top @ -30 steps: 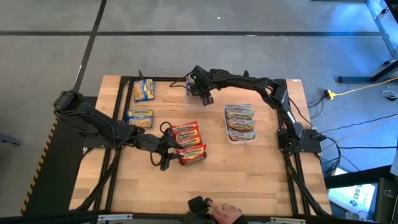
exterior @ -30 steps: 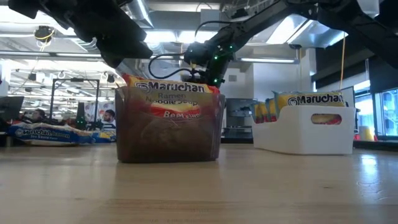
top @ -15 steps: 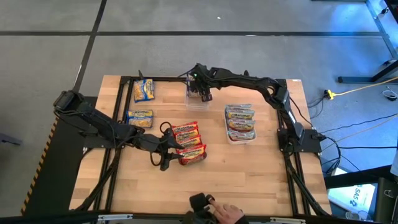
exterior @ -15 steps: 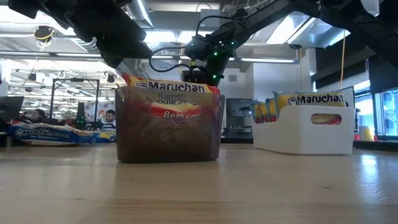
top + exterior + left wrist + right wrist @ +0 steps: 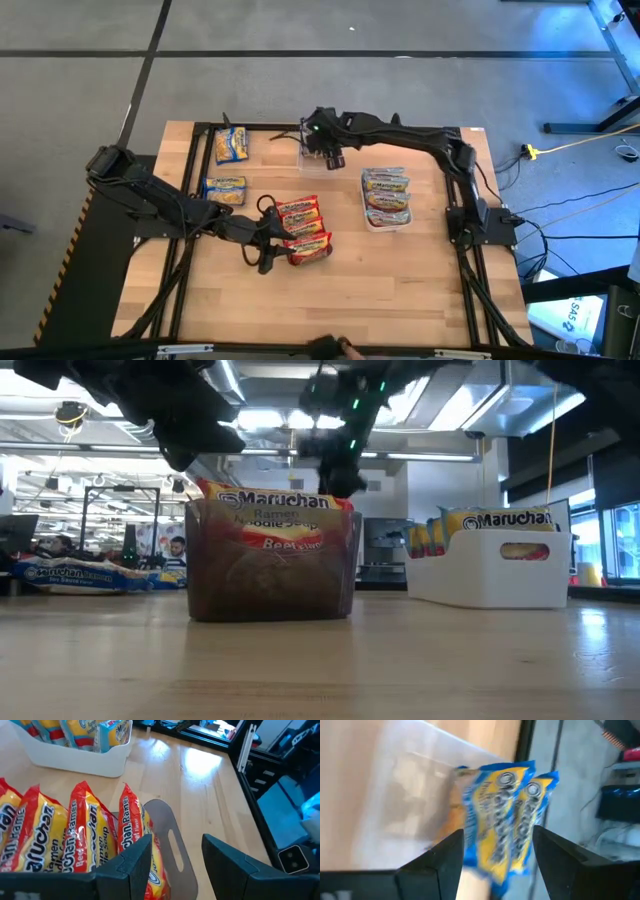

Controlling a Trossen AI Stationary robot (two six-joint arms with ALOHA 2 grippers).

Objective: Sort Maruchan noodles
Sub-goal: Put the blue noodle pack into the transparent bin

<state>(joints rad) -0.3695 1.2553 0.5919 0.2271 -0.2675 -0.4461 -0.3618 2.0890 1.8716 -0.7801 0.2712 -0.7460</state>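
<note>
Upper centre of the high frame, the right tool [image 5: 327,152] hangs over the clear container [image 5: 313,160] on the surface [image 5: 400,290]; its wrist view shows blue-labelled noodle packets [image 5: 507,815] on end between parted fingers, though blur leaves it uncertain whether they are gripped. Centre frame, the left tool [image 5: 266,238] sits open and empty beside the red noodle packets [image 5: 303,230], whose long axes run across the frame, with more in the white container [image 5: 386,197].
</note>
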